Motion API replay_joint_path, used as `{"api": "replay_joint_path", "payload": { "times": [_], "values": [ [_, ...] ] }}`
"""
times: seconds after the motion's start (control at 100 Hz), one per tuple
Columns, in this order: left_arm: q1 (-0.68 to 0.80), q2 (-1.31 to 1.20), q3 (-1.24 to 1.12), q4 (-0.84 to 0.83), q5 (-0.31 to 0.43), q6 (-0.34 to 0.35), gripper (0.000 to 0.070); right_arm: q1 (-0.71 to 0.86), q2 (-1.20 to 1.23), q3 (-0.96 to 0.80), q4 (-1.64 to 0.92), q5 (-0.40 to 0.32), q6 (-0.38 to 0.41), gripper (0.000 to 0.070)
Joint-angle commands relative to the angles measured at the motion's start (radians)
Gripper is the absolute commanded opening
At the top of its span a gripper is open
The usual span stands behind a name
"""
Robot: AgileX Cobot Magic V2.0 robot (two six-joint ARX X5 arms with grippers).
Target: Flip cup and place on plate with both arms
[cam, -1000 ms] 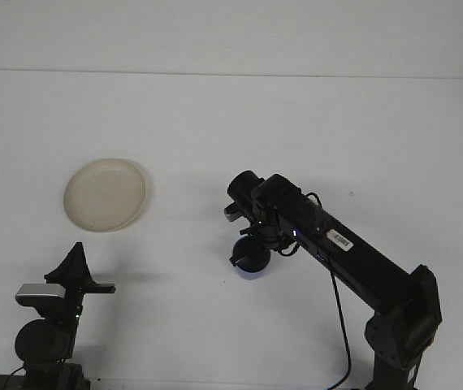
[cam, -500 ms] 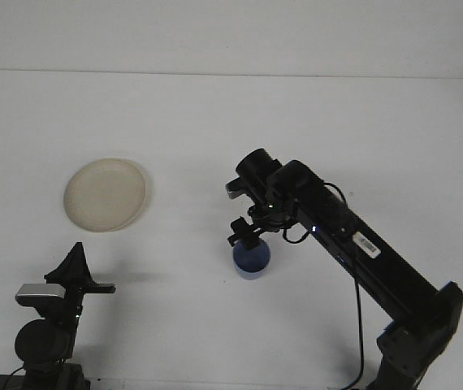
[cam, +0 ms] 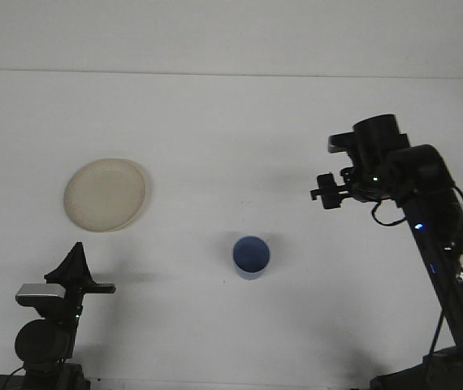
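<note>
1. The white table is seen to fill the view, with the task's things spread well apart on it.
2. The right arm is raised at the right side, its right gripper held up and well clear of the cup; nothing is carried in it, but how far its fingers are parted cannot be told from this view. It is judged to be kept out of the way so that the cup can be reached from the other side.
3. The left arm is seen folded at the near left corner, with the left gripper pointing level, forward over the table; its opening cannot be told either.
4. The plate, pale and round, lies bare at the left, farther off than the left arm.
5. The blue cup stands alone near the middle, mouth upward, touched by nothing. The flip is judged done, and the carry to the plate is not yet begun.
</note>
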Motion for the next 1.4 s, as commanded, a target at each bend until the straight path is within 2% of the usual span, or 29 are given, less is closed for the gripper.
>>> {"api": "replay_joint_path", "payload": {
  "times": [0.0,0.19,0.37,0.77,1.02,1.39],
  "values": [
    [0.001,-0.002,-0.02,0.01,-0.001,-0.002,0.0012,-0.036,-0.02,0.002,-0.029,-0.002,-0.034,0.0422],
    [0.001,-0.002,-0.02,0.01,-0.001,-0.002,0.0011,-0.15,-0.138,-0.085,-0.023,0.001,-0.04,0.0421],
    [0.001,-0.002,-0.02,0.01,-0.001,-0.002,0.0011,-0.183,-0.291,-0.248,0.092,0.002,-0.048,0.0421],
    [0.001,-0.002,-0.02,0.01,-0.001,-0.002,0.0011,-0.181,-0.668,-0.769,0.491,0.0,-0.053,0.0422],
    [0.001,-0.002,-0.02,0.01,-0.001,-0.002,0.0011,-0.179,-0.85,-1.033,0.845,0.0,-0.053,0.0422],
    [0.001,-0.002,-0.02,0.01,-0.001,-0.002,0.0011,-0.179,-0.893,-1.153,1.139,0.001,-0.073,0.0421]
  ]
}}
